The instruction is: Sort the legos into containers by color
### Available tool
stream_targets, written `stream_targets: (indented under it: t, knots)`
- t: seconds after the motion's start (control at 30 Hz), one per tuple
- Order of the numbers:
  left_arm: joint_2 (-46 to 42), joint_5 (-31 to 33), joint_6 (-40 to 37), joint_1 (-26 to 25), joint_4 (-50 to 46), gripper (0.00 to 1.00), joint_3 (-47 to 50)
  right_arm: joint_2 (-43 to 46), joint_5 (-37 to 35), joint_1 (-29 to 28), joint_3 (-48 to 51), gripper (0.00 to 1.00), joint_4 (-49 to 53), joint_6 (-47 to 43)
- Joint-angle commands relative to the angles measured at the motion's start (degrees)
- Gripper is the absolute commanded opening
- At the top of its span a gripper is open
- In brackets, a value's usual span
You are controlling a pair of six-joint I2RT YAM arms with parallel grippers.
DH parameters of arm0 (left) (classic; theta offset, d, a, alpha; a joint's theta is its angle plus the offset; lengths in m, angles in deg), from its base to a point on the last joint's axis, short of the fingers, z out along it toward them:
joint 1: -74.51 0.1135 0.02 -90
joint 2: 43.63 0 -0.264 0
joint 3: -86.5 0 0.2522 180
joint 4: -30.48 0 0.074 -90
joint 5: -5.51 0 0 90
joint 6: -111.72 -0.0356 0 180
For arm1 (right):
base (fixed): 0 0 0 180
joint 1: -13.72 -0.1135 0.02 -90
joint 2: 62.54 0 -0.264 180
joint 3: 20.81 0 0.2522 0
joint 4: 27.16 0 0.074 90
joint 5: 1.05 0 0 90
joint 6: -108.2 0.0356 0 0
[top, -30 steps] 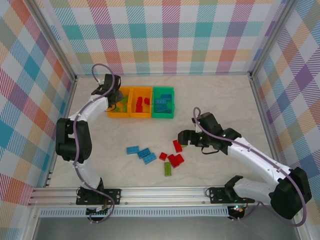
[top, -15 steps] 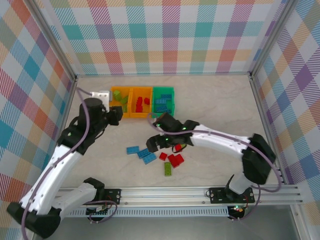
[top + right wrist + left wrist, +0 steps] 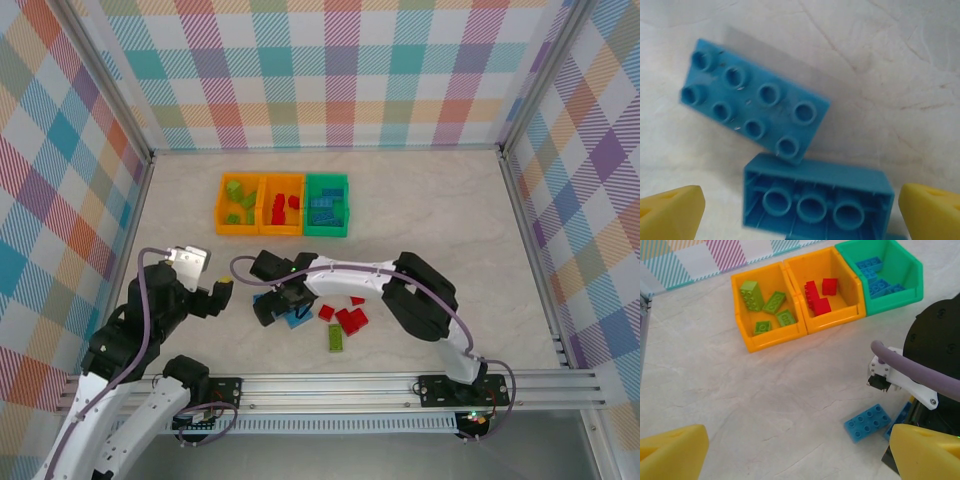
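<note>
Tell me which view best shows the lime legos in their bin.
Left wrist: four lime legos, studs visible, in the orange bin. Top external shows them as small green blobs. Right wrist faces blue bricks.

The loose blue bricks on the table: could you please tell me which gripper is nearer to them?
Right. The right gripper hovers just above the loose blue bricks, jaws open around them; the left gripper sits farther off to their left.

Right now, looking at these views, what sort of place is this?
Probably a robot test cell, not a home: a tabletop boxed in by plaid panels, left arm and right arm bolted to a metal rail, and toy bricks with sorting bins.
</note>
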Motion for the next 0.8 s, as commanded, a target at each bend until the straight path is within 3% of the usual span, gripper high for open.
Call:
stream_targets:
  t: [0.0, 0.23, 0.33, 0.53, 0.67, 0.77]
  knots:
    - [-0.1, 1.7, -2.2, 0.2, 1.2, 0.94, 1.1, -1.9, -2.9, 0.1, -2.5, 0.96, 2.9, 1.2]
    - [0.2, 0.6, -2.6, 0.2, 1.3, 0.95, 1.2, -2.4, -4.2, 0.1, -2.6, 0.66, 2.8, 1.1]
    - [-0.2, -3.0, -2.6, 0.2, 1.6, 0.96, 0.6, -0.4, -4.8, 0.1, -1.8, 0.59, 2.4, 1.0]
    - [-2.2, -20.5, 0.4, 0.2, 7.0, 0.99, -0.1, 10.7, -7.0, 2.4, 1.8, 0.56, 0.0, 0.2]
    - [-1.0, -24.3, 11.8, 0.2, 14.3, 1.0, 0.4, 17.8, -10.6, 7.9, 5.0, 0.56, -5.4, -3.4]
    - [1.6, -24.8, 20.8, 0.2, 17.9, 1.0, 0.4, 17.1, -10.5, 14.2, 2.9, 0.56, -6.6, -6.2]
